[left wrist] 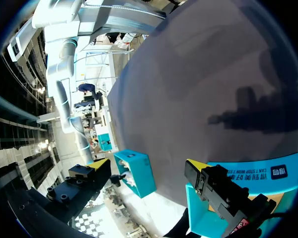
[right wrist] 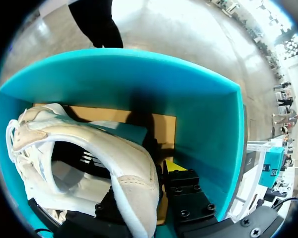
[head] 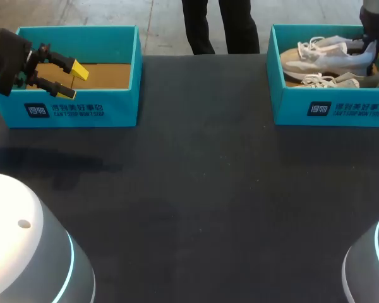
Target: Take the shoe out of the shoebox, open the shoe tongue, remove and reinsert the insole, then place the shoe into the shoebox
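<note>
Overhead, the shoe [head: 322,57] lies in the right box [head: 335,110], resting over a second shoe [head: 331,81], and my right arm [head: 376,22] reaches in at its heel. The left gripper [head: 74,81] hangs spread wide, holding nothing, above the left box [head: 82,110], which has no shoe in it.

The left wrist view adds little: the left gripper [left wrist: 144,164] gapes over the left box, with the right box [left wrist: 139,173] far ahead.

Only the right wrist view shows the contact. The shoe [right wrist: 129,163] has its soft heel collar right at the right gripper [right wrist: 161,186], near the wall of the right box [right wrist: 203,129]. That gripper has clamped on the collar.

The risks, as I judge them: the padded collar may fold and slip free, and the laces could snag the second shoe or drag the light box along.
</note>
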`<state>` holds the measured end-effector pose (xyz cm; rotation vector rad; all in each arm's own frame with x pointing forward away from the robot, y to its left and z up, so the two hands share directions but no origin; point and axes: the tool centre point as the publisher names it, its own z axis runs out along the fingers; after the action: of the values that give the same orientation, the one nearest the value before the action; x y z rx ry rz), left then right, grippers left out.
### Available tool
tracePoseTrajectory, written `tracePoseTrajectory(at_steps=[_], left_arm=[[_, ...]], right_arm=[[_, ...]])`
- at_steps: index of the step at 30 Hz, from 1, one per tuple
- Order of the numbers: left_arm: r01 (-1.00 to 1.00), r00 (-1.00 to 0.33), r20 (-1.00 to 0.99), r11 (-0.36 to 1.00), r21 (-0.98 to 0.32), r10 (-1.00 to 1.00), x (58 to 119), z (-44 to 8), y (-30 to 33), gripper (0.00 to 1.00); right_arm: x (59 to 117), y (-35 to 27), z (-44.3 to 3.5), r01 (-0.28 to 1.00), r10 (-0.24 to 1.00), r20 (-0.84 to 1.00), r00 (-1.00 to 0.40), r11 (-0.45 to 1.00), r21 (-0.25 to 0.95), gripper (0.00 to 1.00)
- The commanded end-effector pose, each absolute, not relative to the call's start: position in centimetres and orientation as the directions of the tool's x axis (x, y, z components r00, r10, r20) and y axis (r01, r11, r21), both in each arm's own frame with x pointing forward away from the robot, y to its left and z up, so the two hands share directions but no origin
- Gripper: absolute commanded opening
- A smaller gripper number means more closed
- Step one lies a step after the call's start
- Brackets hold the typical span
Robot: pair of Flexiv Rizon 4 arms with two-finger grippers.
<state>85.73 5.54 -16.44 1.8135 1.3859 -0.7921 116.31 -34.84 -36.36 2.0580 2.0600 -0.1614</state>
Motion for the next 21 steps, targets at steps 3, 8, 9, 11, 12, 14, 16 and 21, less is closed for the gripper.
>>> tracePoseTrajectory(at_steps=[3, 8, 9, 11, 12, 14, 16, 21], left_arm=[[0.970, 0.238, -0.810, -0.173, 0.170, 0.537, 85.7, -16.4, 5.5, 1.00], [0.970, 0.238, -0.810, -0.173, 0.170, 0.537, 85.7, -16.4, 5.5, 1.00], [0.970, 0.238, -0.810, -0.173, 0.170, 0.537, 85.7, -16.4, 5.5, 1.00], [0.970, 0.238, -0.810, -0.173, 0.170, 0.537, 85.7, -16.4, 5.5, 1.00], [0.970, 0.238, -0.810, -0.173, 0.170, 0.537, 85.7, -16.4, 5.5, 1.00], [0.970, 0.238, -0.810, -0.173, 0.170, 0.537, 85.7, -16.4, 5.5, 1.00], [0.970, 0.238, -0.810, -0.173, 0.170, 0.537, 85.7, -16.4, 5.5, 1.00], [0.970, 0.238, -0.810, -0.173, 0.170, 0.537, 85.7, -16.4, 5.5, 1.00]], right_arm=[[117.4, -35.0, -37.5, 0.998, 0.974, -0.225, 0.005, 0.009, 0.062, 0.00], [117.4, -34.9, -38.0, 0.998, 0.976, -0.220, 0.002, 0.011, 0.059, 0.00], [117.4, -34.9, -38.1, 0.998, 0.976, -0.219, 0.002, 0.011, 0.058, 0.00], [117.4, -34.9, -38.4, 0.998, 0.976, -0.217, 0.002, 0.010, 0.056, 0.00], [117.4, -34.9, -38.5, 0.998, 0.977, -0.215, 0.002, 0.009, 0.054, 0.00], [117.3, -34.9, -38.7, 0.999, 0.977, -0.213, 0.003, 0.008, 0.052, 0.00], [117.3, -34.8, -38.9, 0.999, 0.977, -0.211, 0.003, 0.008, 0.051, 0.00], [117.5, -34.6, -39.3, 0.999, 0.979, -0.205, 0.000, 0.011, 0.049, 0.00]])
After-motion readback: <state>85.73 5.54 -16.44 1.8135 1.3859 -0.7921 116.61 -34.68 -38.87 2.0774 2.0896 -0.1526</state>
